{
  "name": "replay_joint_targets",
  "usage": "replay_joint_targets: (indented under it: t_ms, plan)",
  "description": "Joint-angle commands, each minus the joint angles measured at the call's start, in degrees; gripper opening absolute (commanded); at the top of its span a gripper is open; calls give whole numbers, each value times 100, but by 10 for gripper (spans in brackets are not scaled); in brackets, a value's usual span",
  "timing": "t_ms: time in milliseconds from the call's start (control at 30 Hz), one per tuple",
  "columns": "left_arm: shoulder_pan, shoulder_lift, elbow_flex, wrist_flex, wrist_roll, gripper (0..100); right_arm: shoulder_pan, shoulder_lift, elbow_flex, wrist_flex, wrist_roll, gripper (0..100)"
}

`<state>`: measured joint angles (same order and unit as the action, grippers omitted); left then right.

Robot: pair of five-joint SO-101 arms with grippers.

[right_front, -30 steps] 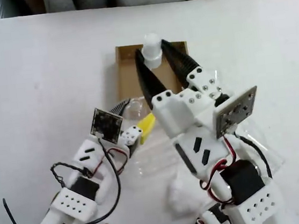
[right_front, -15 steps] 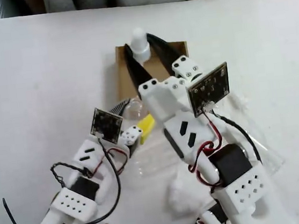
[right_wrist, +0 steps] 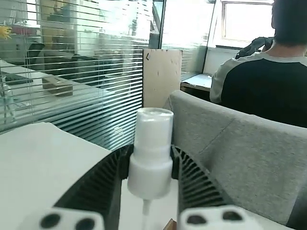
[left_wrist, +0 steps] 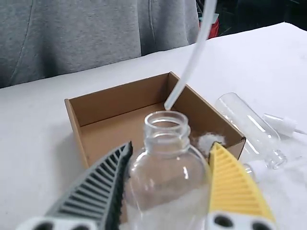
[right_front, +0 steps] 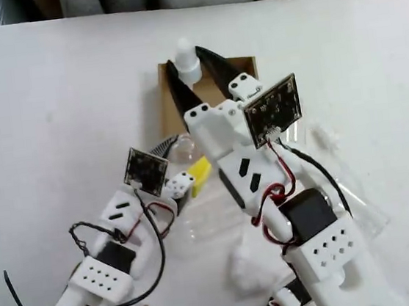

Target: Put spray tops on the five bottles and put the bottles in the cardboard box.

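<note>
The left fingers [left_wrist: 96, 191] clamp a clear round bottle [left_wrist: 165, 172] beside the brown cardboard box [left_wrist: 115, 98] toward the worktop's [right_front: 49, 89] far edge, while the right fingers [right_wrist: 96, 187] grip a white spray top [right_wrist: 151, 143] — tube tip just above the bottle's mouth.

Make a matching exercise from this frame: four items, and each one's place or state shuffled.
Items
1. spray top
2. upright bottle
3. cardboard box
4. loose bottle

Place or state
a. on its side on the table
b. held in the right gripper
c. held in the left gripper, neck uncapped
d. standing open on the table

Pairs: 1-b, 2-c, 3-d, 4-a
</note>
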<state>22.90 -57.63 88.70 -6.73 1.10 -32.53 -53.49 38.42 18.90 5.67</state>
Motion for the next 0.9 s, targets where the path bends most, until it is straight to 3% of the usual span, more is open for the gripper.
replay_joint_targets:
  t_ms: [0,667,867]
  plan:
    - [57,-92,-26,-123,-44,195,-40,13,-141,-31,35,15]
    - [48,-92,-26,-123,-44,195,-48,435,123,-31,18,16]
    - [48,-92,-26,-123,-44,195,-48,418,536,-31,-589,16]
